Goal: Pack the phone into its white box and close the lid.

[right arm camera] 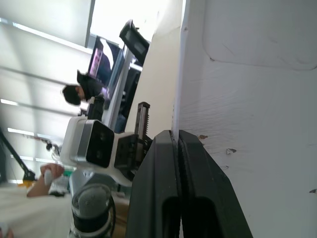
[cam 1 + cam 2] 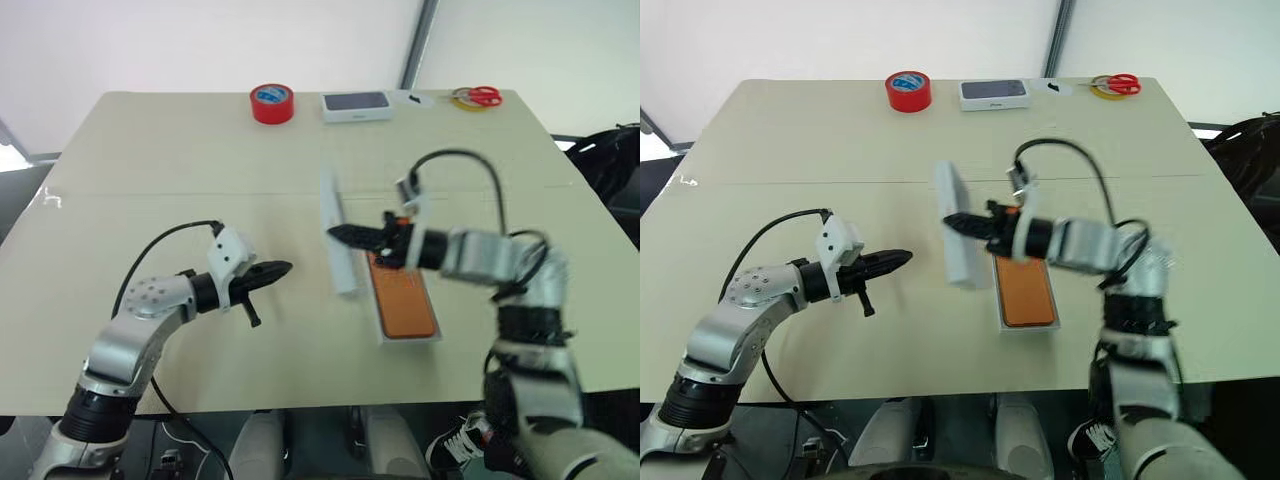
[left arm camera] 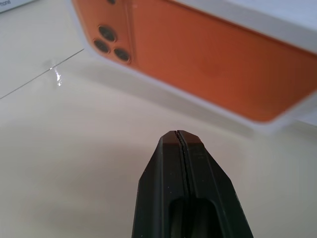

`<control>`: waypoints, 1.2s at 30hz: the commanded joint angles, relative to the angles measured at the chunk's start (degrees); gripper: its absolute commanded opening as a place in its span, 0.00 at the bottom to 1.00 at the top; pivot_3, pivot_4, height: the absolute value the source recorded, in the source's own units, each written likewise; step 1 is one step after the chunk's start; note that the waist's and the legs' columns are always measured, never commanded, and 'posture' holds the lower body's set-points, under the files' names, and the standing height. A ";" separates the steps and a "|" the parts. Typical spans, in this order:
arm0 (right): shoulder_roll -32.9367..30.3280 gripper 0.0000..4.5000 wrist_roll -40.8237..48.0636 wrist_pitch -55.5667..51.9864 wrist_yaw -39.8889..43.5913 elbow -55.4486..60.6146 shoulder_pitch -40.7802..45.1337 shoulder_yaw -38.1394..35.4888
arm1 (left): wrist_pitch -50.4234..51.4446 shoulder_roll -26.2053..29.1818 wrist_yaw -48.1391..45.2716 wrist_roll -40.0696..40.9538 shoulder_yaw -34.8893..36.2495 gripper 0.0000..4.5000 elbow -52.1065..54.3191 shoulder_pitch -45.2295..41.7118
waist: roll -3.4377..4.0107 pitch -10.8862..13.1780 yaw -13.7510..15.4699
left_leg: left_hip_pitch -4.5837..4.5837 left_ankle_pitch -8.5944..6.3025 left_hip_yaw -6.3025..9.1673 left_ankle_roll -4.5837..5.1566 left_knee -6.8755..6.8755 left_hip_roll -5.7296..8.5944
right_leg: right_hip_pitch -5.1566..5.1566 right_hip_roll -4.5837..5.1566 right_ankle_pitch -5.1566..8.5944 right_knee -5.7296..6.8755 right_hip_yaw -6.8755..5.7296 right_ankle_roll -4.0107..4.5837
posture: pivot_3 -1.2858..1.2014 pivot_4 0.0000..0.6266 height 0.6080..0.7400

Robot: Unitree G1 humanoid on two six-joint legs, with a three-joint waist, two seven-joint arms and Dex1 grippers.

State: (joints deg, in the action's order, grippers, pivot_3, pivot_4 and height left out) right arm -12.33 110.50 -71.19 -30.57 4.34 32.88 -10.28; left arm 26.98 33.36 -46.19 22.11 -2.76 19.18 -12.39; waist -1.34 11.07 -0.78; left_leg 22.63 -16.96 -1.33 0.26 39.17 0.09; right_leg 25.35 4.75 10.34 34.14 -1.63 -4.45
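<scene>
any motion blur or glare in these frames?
Left eye view: right gripper and the white piece it holds are smeared by motion; left gripper sharp. Left wrist view: phone picture on the lid soft, close; small glint on the table.

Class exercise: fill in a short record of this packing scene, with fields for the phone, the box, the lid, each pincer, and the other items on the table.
phone: orange phone, lying back up in the white box
lid: white lid, tilted up on edge beside the box, not yet on it
right pincer: right pincer shut on the lid's edge
left pincer: left pincer shut, holding nothing, above the table
far edge: red tape roll, dark-topped box, scissors
</scene>
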 commanded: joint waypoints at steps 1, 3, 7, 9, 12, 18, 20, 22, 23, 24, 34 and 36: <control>1.01 0.00 2.50 5.47 -4.28 9.64 -5.27 1.29 | -0.92 -0.58 0.42 -0.16 -0.42 0.00 1.83 -0.35 | 0.00 -0.02 0.27 | -0.01 0.00 0.01 0.00 0.00 0.00 | -0.01 0.00 0.01 -0.01 -0.01 0.00 | 0.52 0.24 0.94; -0.92 0.00 2.50 6.34 -3.99 11.62 -8.86 1.95 | -0.74 -1.28 0.57 -0.31 -1.50 0.00 1.94 -0.83 | 0.00 -0.02 0.41 | -0.01 0.00 0.06 0.00 0.00 0.00 | -0.04 0.00 0.02 -0.02 -0.04 0.01 | 0.52 0.24 0.94; -8.42 0.00 2.50 5.23 1.46 11.39 -11.35 1.16 | -0.63 -2.52 0.10 -0.69 -4.14 0.00 2.06 -1.84 | 0.01 -0.02 0.16 | -0.04 0.00 -0.04 0.00 0.01 0.07 | -0.05 0.08 0.12 -0.06 0.04 0.20 | 0.52 0.24 0.94; -13.16 0.06 2.50 3.65 5.12 9.94 -11.58 1.39 | -0.73 -3.45 0.00 -1.14 -5.80 0.00 1.22 -2.77 | 0.00 -0.02 0.16 | -0.08 0.00 -0.03 0.00 0.01 0.05 | -0.07 0.04 0.14 -0.05 0.03 0.21 | 0.52 0.24 0.94; -18.01 0.29 2.50 2.27 8.39 7.77 -11.45 2.10 | -0.86 -4.79 -0.04 -1.87 -8.08 0.00 0.23 -4.03 | 0.00 -0.03 0.20 | -0.08 -0.01 -0.01 0.01 -0.02 -0.01 | -0.06 -0.04 0.15 -0.05 0.03 0.20 | 0.52 0.24 0.94; -28.12 0.88 2.50 1.57 11.87 4.19 -4.45 1.86 | -0.61 -11.30 1.40 -5.52 -14.58 0.00 -5.02 -9.49 | 0.01 -0.02 0.30 | -0.07 -0.01 -0.06 0.02 0.01 0.00 | -0.07 -0.04 0.15 -0.07 0.06 0.20 | 0.52 0.24 0.94; -32.36 0.88 2.50 2.17 11.61 2.20 -2.57 1.54 | -0.28 -13.26 1.39 -6.11 -16.39 0.00 -6.25 -10.70 | 0.00 -0.03 0.33 | -0.06 -0.01 -0.03 0.02 0.00 0.00 | -0.07 -0.06 0.12 -0.09 0.05 0.14 | 0.52 0.24 0.94; -36.20 0.88 -1.16 2.20 12.77 0.64 -1.44 1.52 | 0.14 -15.38 1.70 -6.78 -18.24 0.00 -7.53 -11.93 | 0.00 -0.03 0.60 | -0.05 -0.04 -0.04 0.06 -0.01 0.00 | -0.07 -0.06 0.11 -0.10 0.05 0.09 | 0.52 0.24 0.94; -37.64 0.88 -4.64 1.96 14.32 0.26 -1.03 1.76 | 0.30 -16.49 2.02 -7.18 -18.93 0.00 -8.43 -12.66 | 0.00 -0.03 0.85 | -0.04 -0.04 -0.04 0.07 0.00 0.01 | -0.08 -0.06 0.11 -0.13 0.04 0.09 | 0.52 0.24 0.94; -38.67 0.88 -8.54 2.08 16.35 0.04 -0.94 1.86 | 0.68 -17.81 2.56 -7.70 -19.54 0.00 -9.55 -13.52 | 0.00 -0.03 1.14 | -0.04 -0.05 -0.07 0.08 0.00 0.03 | -0.07 -0.04 0.12 -0.13 0.06 0.10 | 0.52 0.24 0.94; -44.31 0.01 -37.30 3.30 35.20 4.76 -3.02 5.80 | 3.21 -22.26 3.83 -6.90 -18.20 0.00 -10.29 -14.85 | 0.01 -0.03 1.41 | -0.05 -0.05 -0.06 0.09 0.05 0.00 | -0.06 -0.07 0.13 -0.11 0.06 0.11 | 0.52 0.24 0.94; -45.67 0.01 -43.58 4.35 38.65 7.02 -3.34 8.22 | 4.49 -21.33 4.26 -5.66 -15.69 0.00 -8.15 -14.12 | 0.01 -0.03 1.45 | -0.06 -0.05 -0.06 0.09 0.05 0.00 | -0.05 -0.07 0.13 -0.10 0.07 0.11 | 0.52 0.24 0.94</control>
State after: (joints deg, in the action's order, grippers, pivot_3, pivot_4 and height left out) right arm -56.19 71.48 -68.41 5.15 8.23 29.34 -2.73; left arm 30.91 11.60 -42.25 14.66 -21.35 7.29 -26.76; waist -1.33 11.04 0.67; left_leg 22.57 -17.01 -1.38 0.35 39.22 0.09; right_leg 25.30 4.68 10.46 34.04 -1.57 -4.33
